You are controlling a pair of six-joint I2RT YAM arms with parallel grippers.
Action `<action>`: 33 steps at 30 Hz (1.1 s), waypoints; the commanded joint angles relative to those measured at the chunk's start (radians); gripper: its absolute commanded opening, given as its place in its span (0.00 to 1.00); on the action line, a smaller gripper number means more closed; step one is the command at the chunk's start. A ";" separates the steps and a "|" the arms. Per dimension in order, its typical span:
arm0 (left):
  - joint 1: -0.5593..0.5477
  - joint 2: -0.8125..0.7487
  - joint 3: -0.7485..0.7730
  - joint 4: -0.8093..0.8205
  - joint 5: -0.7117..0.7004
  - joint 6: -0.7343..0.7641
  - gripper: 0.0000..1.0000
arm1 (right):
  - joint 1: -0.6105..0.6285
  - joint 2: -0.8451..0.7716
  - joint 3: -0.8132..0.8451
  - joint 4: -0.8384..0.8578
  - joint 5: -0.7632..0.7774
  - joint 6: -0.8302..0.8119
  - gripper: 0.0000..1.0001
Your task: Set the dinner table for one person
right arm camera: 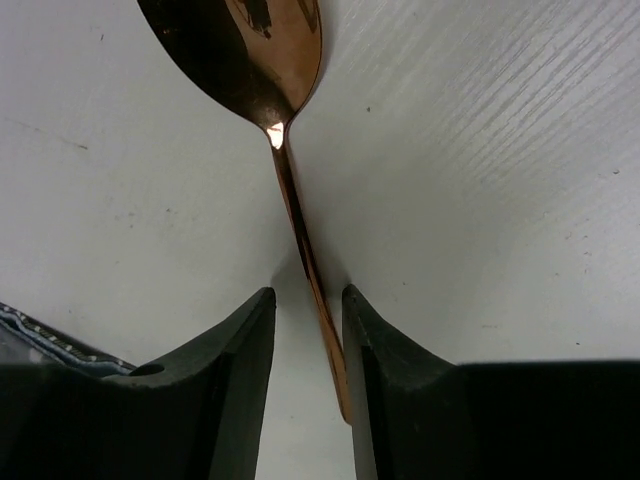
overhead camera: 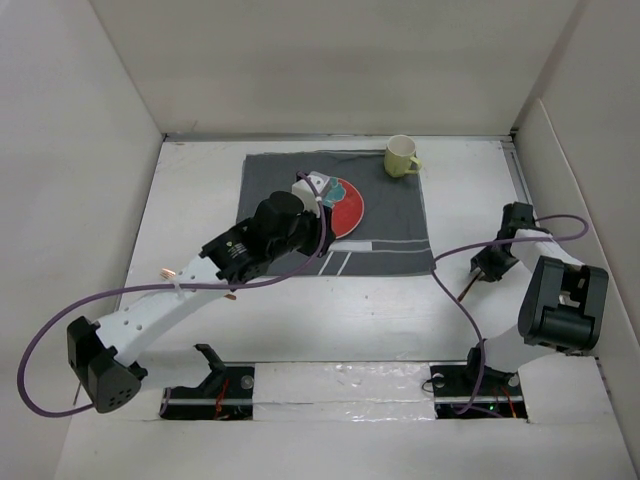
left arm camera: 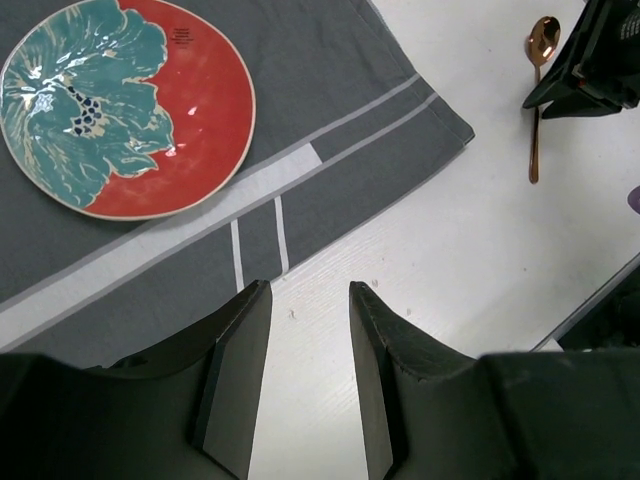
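1. I am watching through the left wrist camera. The left end effector [left arm camera: 308, 300] is hanging above the table [left arm camera: 450, 290], right where the edge of the dark grey cloth [left arm camera: 340, 160] is meeting the bare white top.
2. Its two fingers are standing a little way apart, with a narrow gap. Nothing is sitting between them.
3. Ahead of this end effector, off to the left in its view, the red plate [left arm camera: 130, 105] with the big teal leaf is lying flat on the cloth.
4. Ahead of it and far off to the right, the copper spoon [left arm camera: 545, 38] is lying on the bare table, just past the corner of the cloth.
5. Now I am looking through the right wrist camera. The right end effector [right arm camera: 307, 300] is sitting low over the table, and the spoon's thin handle is running through the gap between its fingers.
6. The handle is lying close to the right-side finger. I am seeing white table between it and the other finger, so the fingers are standing apart and not squeezing the spoon.
7. The round end of the spoon is pointing straight ahead of the fingertips.
8. From the top camera, the pale green mug [overhead camera: 401, 156] is standing upright at the far right corner of the cloth, well apart from both end effectors.
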State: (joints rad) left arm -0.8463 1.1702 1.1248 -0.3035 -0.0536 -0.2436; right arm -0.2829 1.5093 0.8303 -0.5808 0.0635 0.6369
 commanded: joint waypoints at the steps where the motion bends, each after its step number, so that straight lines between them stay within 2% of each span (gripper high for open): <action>1: -0.002 -0.041 -0.014 0.033 -0.020 -0.013 0.34 | -0.006 0.035 0.039 0.052 0.025 -0.025 0.38; 12: 0.007 -0.067 -0.020 0.037 -0.054 -0.016 0.34 | -0.006 0.150 0.127 -0.033 0.062 -0.104 0.26; 18: 0.067 -0.113 -0.040 0.037 -0.078 0.009 0.34 | -0.006 0.167 0.131 -0.054 0.056 -0.114 0.15; 22: 0.067 -0.136 -0.065 0.044 -0.106 0.023 0.34 | -0.006 0.193 0.151 -0.079 0.047 -0.124 0.00; 27: 0.067 -0.109 -0.059 0.043 -0.120 0.026 0.33 | -0.006 0.120 0.162 -0.070 0.058 -0.115 0.00; 33: 0.067 -0.058 0.000 0.038 -0.127 0.015 0.33 | 0.099 -0.034 0.340 -0.094 0.047 -0.132 0.00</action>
State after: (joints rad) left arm -0.7788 1.0966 1.0698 -0.2916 -0.1608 -0.2321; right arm -0.2417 1.5612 1.0370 -0.6849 0.1089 0.5282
